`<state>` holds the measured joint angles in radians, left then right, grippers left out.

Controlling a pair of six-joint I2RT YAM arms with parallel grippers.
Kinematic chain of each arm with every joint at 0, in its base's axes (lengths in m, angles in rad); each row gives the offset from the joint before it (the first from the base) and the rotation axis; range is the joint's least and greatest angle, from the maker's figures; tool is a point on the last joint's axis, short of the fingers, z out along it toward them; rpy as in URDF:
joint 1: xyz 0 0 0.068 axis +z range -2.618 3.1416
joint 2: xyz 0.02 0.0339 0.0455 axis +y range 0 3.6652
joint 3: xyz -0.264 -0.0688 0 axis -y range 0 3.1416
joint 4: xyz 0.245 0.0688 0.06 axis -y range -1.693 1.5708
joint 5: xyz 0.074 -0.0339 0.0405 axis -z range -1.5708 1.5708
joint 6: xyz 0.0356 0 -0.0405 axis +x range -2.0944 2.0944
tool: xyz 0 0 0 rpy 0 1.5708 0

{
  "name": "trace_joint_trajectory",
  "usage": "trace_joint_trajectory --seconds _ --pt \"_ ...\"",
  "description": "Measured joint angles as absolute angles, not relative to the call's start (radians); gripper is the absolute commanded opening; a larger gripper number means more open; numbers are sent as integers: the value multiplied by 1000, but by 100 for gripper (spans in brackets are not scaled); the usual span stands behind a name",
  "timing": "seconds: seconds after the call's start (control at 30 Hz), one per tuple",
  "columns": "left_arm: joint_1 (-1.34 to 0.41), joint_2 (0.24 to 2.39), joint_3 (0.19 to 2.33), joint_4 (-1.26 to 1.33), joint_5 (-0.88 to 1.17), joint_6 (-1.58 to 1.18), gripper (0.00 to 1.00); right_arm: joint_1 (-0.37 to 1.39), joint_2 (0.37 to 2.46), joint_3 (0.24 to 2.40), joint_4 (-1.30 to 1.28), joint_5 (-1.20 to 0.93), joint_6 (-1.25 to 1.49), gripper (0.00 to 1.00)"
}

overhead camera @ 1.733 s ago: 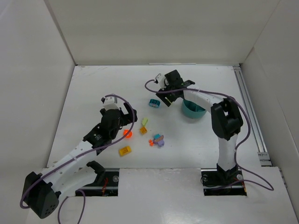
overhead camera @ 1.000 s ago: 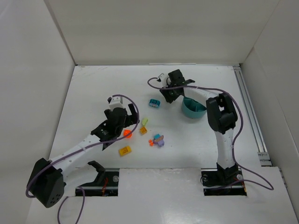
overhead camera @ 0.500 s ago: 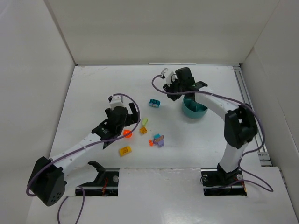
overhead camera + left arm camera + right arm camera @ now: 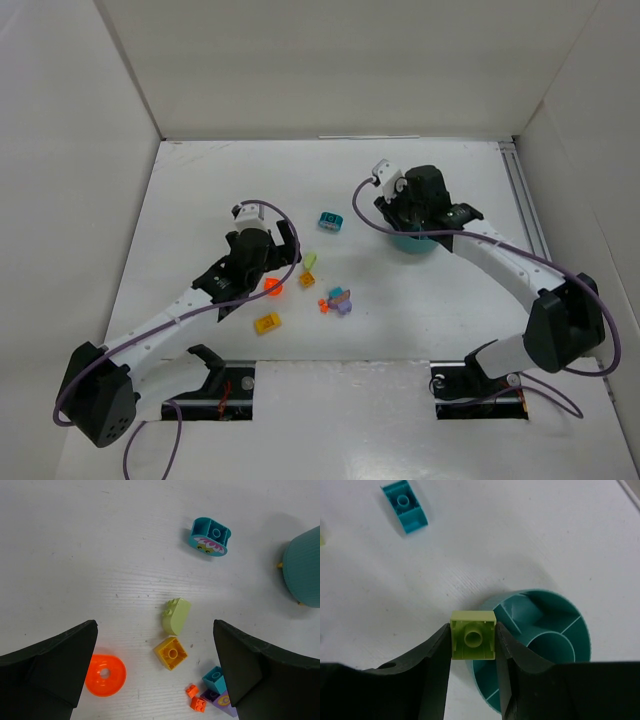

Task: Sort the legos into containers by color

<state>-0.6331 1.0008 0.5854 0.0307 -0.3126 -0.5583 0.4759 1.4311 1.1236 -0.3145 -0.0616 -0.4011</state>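
The right gripper [image 4: 472,647] clenched a green brick [image 4: 473,635] at centre frame, over the bowl [image 4: 540,596] rim, apparently to drop it inside; the left gripper [image 4: 154,645] gaped, released, above loose bricks [image 4: 172,652], likely choosing one.

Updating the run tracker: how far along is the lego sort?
Done: nothing visibly; the teal bowl looks empty where seen. In hand: right gripper shut on a yellow-green brick over the bowl's rim; left gripper open, holding nothing. Left: teal brick, second yellow-green brick, yellow-orange brick, orange ring, yellow brick, orange-teal-purple cluster, all on the table.
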Motion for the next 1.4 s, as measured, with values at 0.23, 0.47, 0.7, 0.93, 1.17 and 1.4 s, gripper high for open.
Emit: trace_joint_trajectory --seconds 0.23,0.47,0.7,0.93,1.17,1.4 --pt "-633 1001 585 30 -302 -559 100 464 1426 1097 -340 20 -401 28" --pt "-633 1001 585 30 -299 -559 100 459 1406 1097 -342 93 -400 33" --pt "-633 1005 585 30 -299 -559 100 459 1407 1097 -360 136 -401 43" --pt "-633 1031 585 28 -286 -559 100 459 1407 1097 -360 147 -404 65" --pt "-633 1064 585 27 -244 -556 100 459 1405 1097 -360 145 -405 66" --pt "-637 1130 587 56 -161 -524 100 459 1313 1063 -375 132 -400 72"
